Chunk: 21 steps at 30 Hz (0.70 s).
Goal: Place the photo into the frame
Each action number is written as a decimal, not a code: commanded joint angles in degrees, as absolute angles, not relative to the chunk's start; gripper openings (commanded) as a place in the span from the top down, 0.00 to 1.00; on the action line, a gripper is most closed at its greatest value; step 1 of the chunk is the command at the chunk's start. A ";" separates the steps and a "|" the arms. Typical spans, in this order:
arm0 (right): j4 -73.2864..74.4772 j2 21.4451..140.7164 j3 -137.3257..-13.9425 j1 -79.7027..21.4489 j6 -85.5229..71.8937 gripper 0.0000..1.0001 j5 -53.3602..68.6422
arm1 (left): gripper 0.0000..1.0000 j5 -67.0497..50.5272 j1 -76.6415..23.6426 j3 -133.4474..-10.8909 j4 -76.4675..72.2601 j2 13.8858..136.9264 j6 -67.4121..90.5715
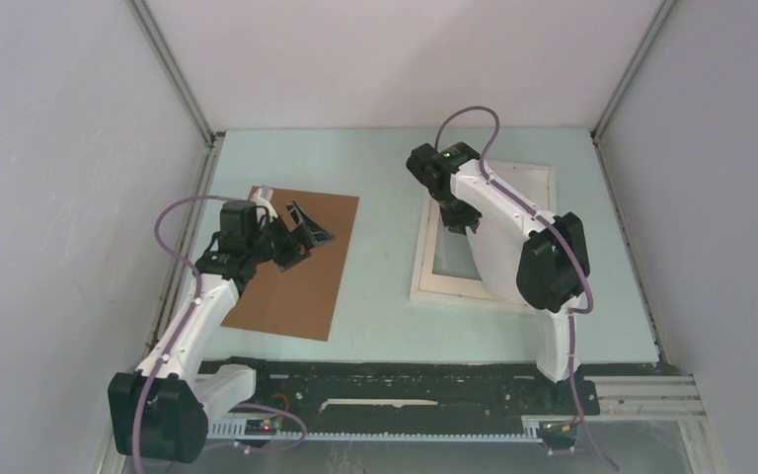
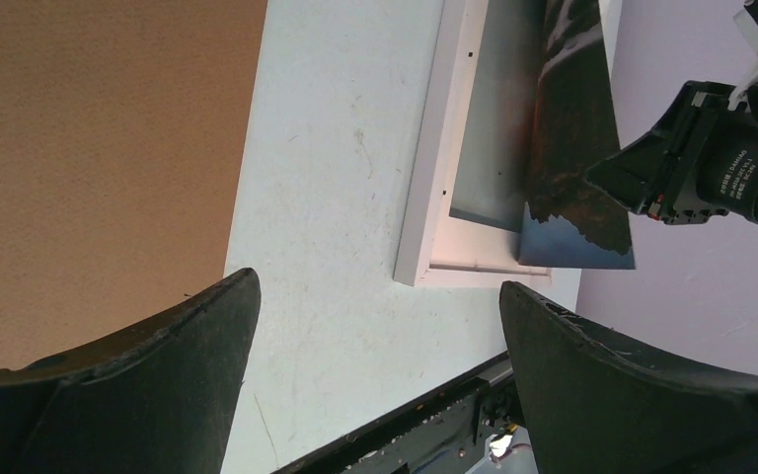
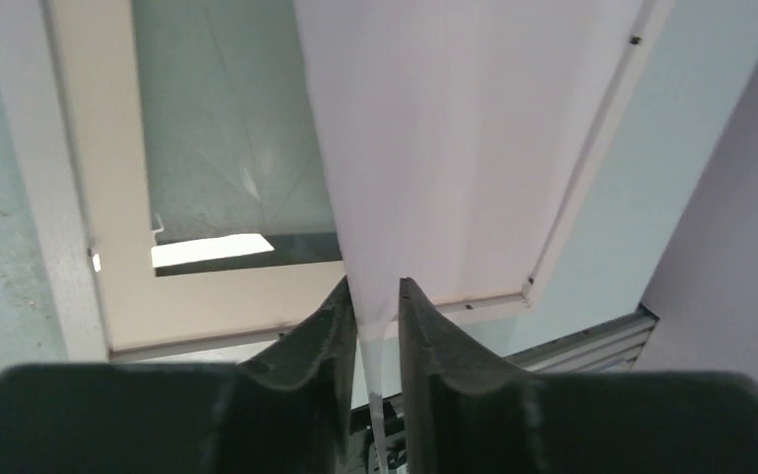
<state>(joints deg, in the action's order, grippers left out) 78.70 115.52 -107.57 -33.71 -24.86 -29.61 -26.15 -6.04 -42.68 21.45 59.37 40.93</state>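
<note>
Between the right gripper's (image 3: 373, 292) jaws sits one edge of the photo (image 3: 454, 148). From there the sheet slopes down away from the fingertips, its plain white back toward the wrist camera. The jaws stand narrowly apart with the paper in the slit, and it cannot be told whether the pads press it. Seen from the left wrist, the print side shows dark sky and cloud, and the sheet tilts over the frame (image 3: 69, 197).

Under these jaws and ahead of them lies the frame, flat on the table (image 1: 385, 247). Its clear pane (image 3: 217, 128) is to the left of the fingers. Its far right rail runs beyond the photo, and its near rail is just in front of the fingertips.

Well apart from this, the left gripper (image 2: 377, 284) has its jaws wide with nothing between them. Only bare table shows in the gap. A brown board (image 2: 89, 148) lies flat, outside the left finger. The frame's corner lies ahead of the gap, nearer the right finger. From above, this gripper hangs over the board's far end.
</note>
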 commanded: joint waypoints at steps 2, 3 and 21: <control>73.45 114.91 -107.35 -32.42 -22.21 0.58 -21.48 | 0.01 -27.54 -6.41 -42.76 19.61 59.08 40.22; 72.42 114.34 -107.44 -32.22 -21.70 0.49 -19.36 | 0.01 -27.58 -6.34 -42.68 19.34 59.14 40.44; 38.41 96.67 -81.21 -20.98 -26.24 0.22 22.71 | 0.01 -27.41 -6.33 -42.29 18.90 59.37 41.22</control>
